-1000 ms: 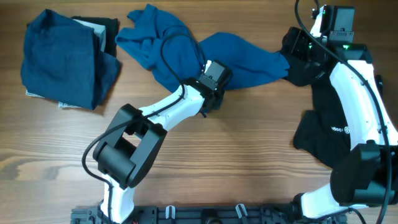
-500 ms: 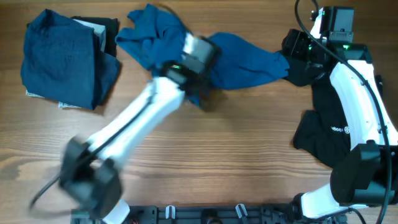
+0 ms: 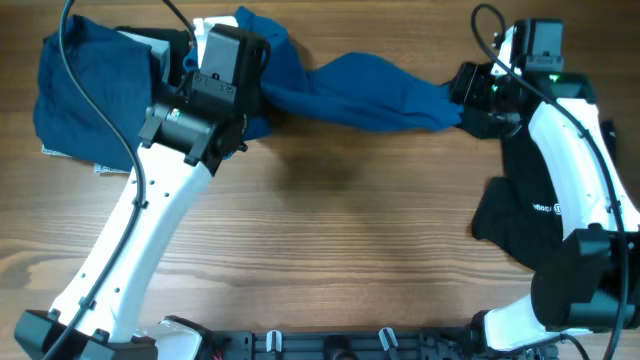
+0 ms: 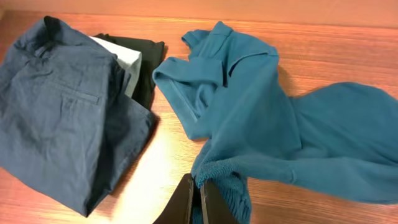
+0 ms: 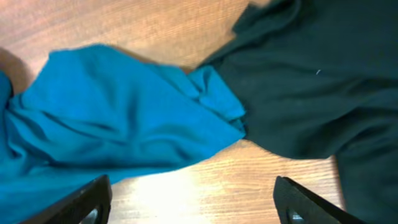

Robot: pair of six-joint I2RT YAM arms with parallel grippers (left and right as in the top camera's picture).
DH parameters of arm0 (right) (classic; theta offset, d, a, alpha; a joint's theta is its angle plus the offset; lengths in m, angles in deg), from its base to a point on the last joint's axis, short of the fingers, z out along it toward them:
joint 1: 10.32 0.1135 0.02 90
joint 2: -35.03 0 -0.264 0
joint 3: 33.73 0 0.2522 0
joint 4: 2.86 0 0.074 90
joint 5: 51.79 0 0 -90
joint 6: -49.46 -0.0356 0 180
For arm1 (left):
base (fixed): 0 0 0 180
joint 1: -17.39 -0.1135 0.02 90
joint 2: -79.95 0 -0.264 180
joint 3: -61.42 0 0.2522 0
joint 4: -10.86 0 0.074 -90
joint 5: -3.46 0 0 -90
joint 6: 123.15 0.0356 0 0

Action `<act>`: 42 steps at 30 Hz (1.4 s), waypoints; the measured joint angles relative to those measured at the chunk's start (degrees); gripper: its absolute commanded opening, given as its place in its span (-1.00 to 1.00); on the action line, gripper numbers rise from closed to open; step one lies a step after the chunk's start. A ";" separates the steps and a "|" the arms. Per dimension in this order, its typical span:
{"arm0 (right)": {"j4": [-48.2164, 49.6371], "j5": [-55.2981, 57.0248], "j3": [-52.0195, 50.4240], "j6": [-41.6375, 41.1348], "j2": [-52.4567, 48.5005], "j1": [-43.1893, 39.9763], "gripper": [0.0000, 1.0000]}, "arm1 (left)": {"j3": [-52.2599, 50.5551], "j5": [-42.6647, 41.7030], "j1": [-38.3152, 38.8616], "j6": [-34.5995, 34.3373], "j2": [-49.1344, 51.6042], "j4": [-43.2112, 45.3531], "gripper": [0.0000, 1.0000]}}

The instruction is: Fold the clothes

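The left tool [image 4: 198, 202] is pinched shut on a ribbed edge of the crumpled medium-blue fabric shirt [image 3: 370, 95], which lies stretched across the far side of the wooden worktop [image 3: 350, 230]. The right tool [image 5: 196, 198] hovers over the shirt's other end, jaws wide apart and holding nothing, just beside a loose black fabric garment [image 5: 311, 93]. The thin pinch may slip if the shirt is pulled taut, a dragged fold could disturb the folded dark-blue garment pile [image 3: 90, 100] nearby, and the right tool could catch black cloth by mistake. No container is in view
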 measured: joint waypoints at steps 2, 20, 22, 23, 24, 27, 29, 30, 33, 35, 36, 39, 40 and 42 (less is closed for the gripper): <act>1.90 -0.94 -1.68 -0.17 -0.11 0.00 0.61 | 0.00 0.00 -0.13 0.00 0.00 -0.07 -0.92; 26.56 -3.48 -12.66 -4.50 -12.37 0.00 0.37 | 0.00 3.19 -0.76 0.00 0.00 -0.52 -0.92; 28.76 -3.52 -12.74 -5.49 -14.43 0.00 0.30 | 0.00 3.19 -1.44 0.00 0.00 -0.52 -0.92; 29.99 -3.45 -12.74 -6.16 -15.52 0.00 0.25 | 0.00 3.21 -1.86 0.00 0.00 -0.52 -0.92; 30.82 -3.34 -12.74 -6.67 -15.85 0.00 0.20 | 0.00 3.23 -2.19 0.00 0.00 -0.55 -0.92; 33.11 -3.45 -12.74 -8.17 -16.76 -0.11 -0.03 | 0.00 3.32 -3.26 0.00 0.00 -0.50 -0.92; 33.92 -3.48 -12.74 -9.35 -17.14 -0.15 -0.24 | 0.00 3.41 -3.80 0.00 0.00 -0.52 -0.92; 34.23 -3.50 -12.74 -9.53 -17.29 -0.15 -0.34 | 0.00 3.43 -4.11 0.00 0.00 -0.52 -0.92; 34.67 -3.58 -12.74 -10.21 -17.40 -0.15 -0.58 | 0.00 3.43 -4.39 0.00 0.00 -0.52 -0.92; 34.64 -3.74 -12.74 -10.51 -17.40 -0.15 -0.70 | 0.00 3.43 -4.42 0.00 0.00 -0.52 -0.92; 34.64 -3.96 -12.74 -10.62 -17.40 -0.15 -0.80 | 0.00 3.43 -4.42 0.00 0.00 -0.50 -0.92; 34.38 -4.59 -12.74 -10.54 -17.22 -0.07 -0.91 | 0.00 3.43 -4.42 0.00 0.00 -0.50 -0.92; 33.99 -4.66 -12.76 -10.64 -16.85 -0.04 -0.91 | 0.00 3.43 -4.42 0.00 0.00 -0.50 -0.92; 33.05 -4.68 -12.96 -9.86 -15.30 -0.04 -0.91 | 0.00 3.43 -4.44 0.00 0.00 -0.50 -0.92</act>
